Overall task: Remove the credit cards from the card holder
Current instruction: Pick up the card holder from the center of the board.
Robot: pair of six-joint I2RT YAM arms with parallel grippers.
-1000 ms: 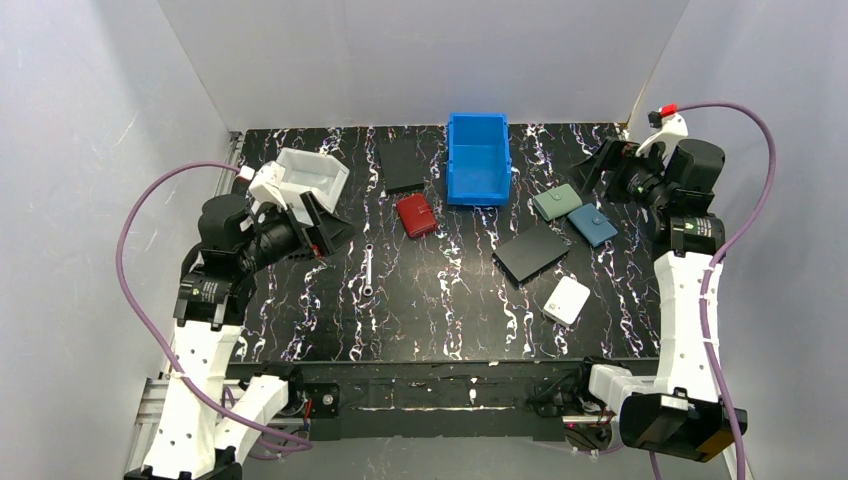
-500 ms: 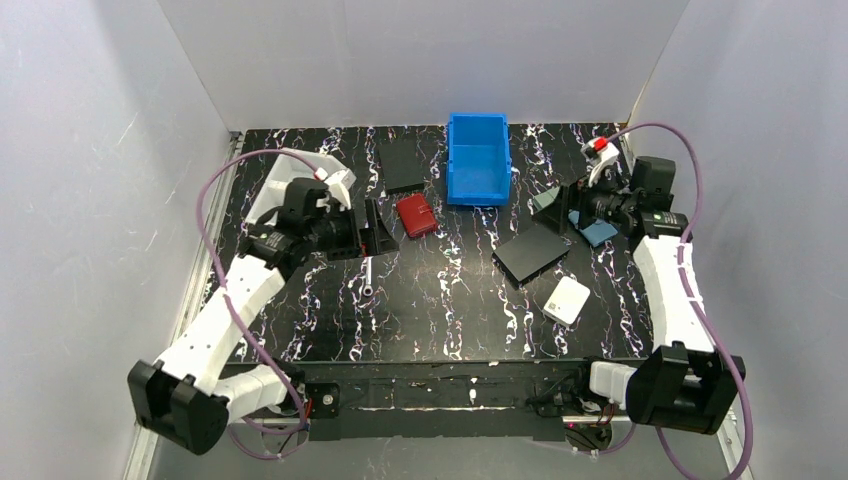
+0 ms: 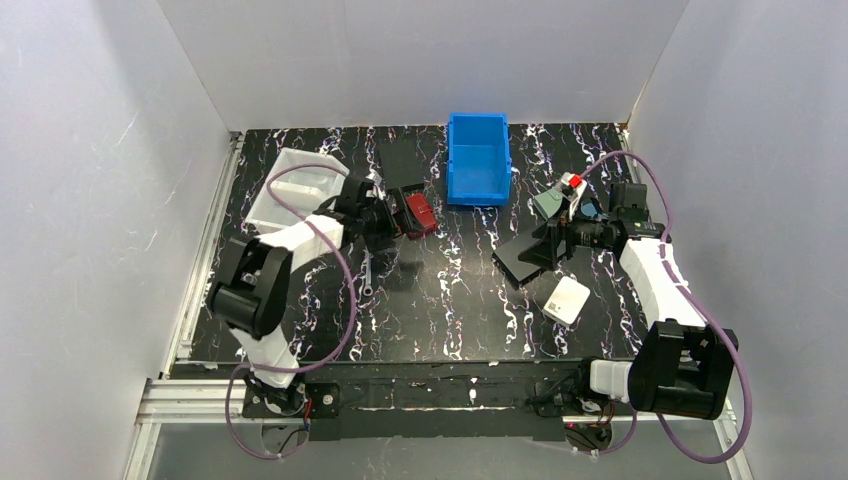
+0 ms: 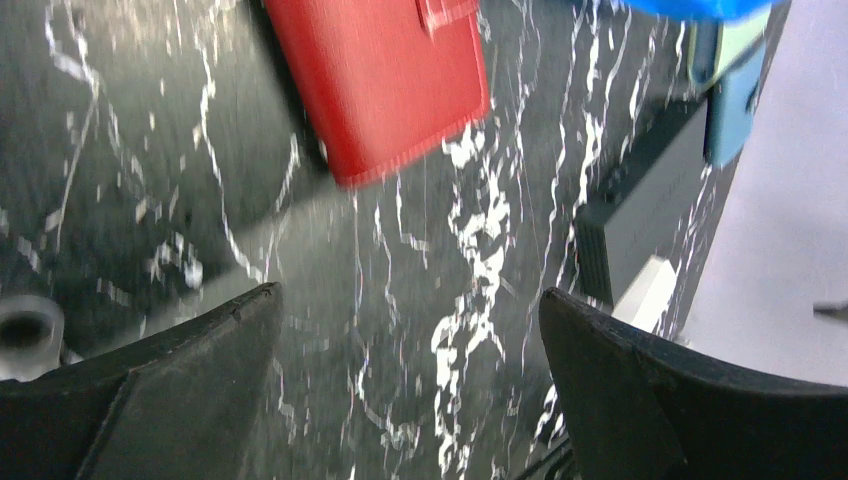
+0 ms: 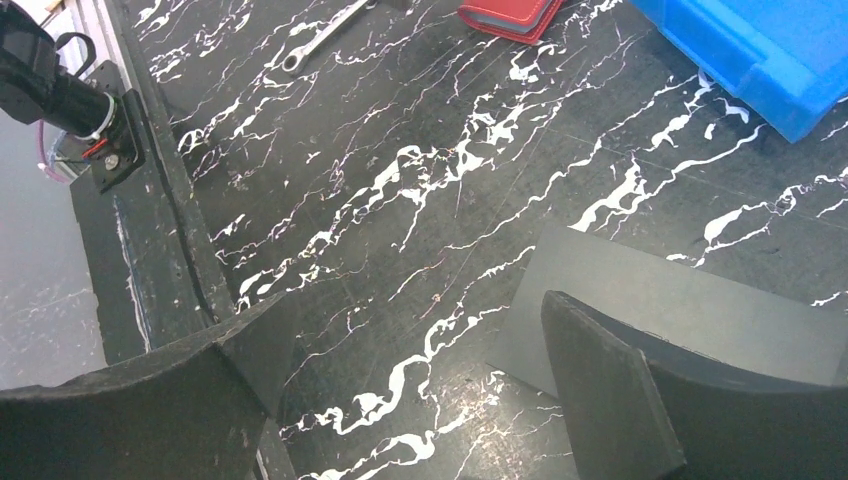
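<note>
The red card holder [image 3: 422,213] lies closed on the black marbled table, left of the blue bin. In the left wrist view the holder [image 4: 385,80] sits just ahead of my fingers, its snap tab at the top edge. My left gripper [image 3: 398,218] is open and empty right beside the holder's left side; in the left wrist view the gripper [image 4: 410,292] has only bare table between its jaws. My right gripper [image 3: 535,248] is open and empty over the edge of a black flat case [image 5: 680,310]. No credit cards are visible; the holder is shut.
A blue bin [image 3: 478,158] stands at the back centre and a white bin [image 3: 300,185] at the back left. A wrench [image 3: 367,270] lies left of centre. A second black case [image 3: 402,165], a teal-green wallet [image 3: 550,203] and a white box [image 3: 567,300] also lie on the table.
Both arms have swung inward. My left gripper moved right to the red holder. My right gripper moved left and down to the black flat case.
</note>
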